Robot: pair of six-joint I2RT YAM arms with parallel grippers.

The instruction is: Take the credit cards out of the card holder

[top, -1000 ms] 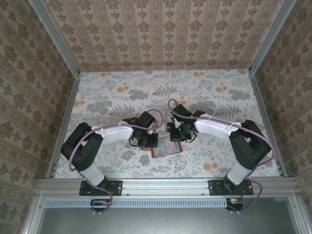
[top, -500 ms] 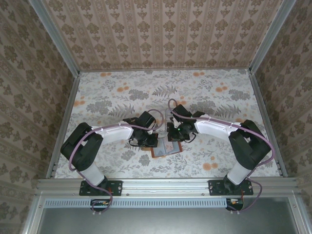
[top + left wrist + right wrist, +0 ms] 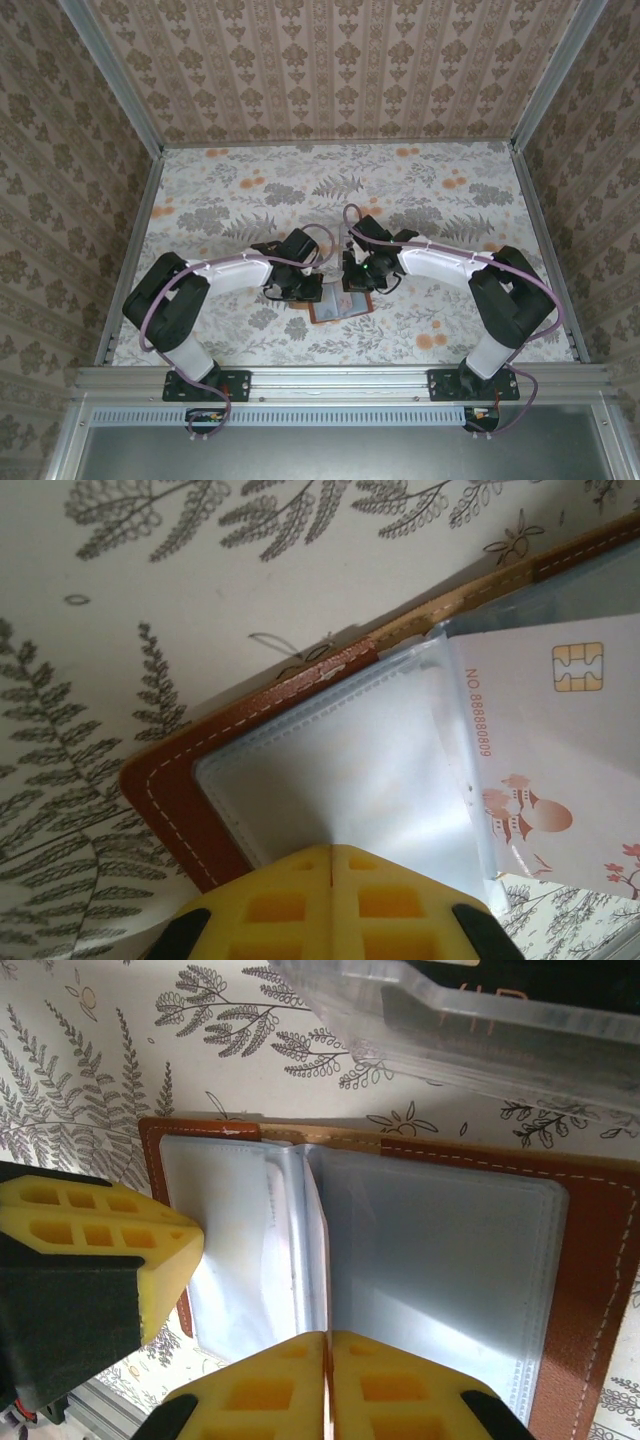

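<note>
the left jaws are closed pad to pad with nothing visibly between them, their tips pressing down on the clear sleeve of the card holder (image 3: 175, 795) near its rounded brown corner. the right jaws are closed on the edge of the pale card. they sit on the holder's middle fold, where the two pale sleeves meet, and a pad of the left jaws is just beside them over the holder's other leaf.

the holder lies open and flat on the bench (image 3: 200, 560) by its near edge, between the two arms. from the left jaws the pale card (image 3: 540, 750) lies off to the right. it is partly out of its sleeve, chip uppermost, and its lower corner hangs past the holder over the bench. the printed number runs along the edge facing the sleeve, so i'd guess its long axis points away from the left jaws, though the far end is cut off.

beyond the holder's far edge sits a clear plastic tray (image 3: 470, 1015), and something dark that may be the black card (image 3: 560, 975) is in it.

the right arm looks the nearer one to the pale card.
</note>
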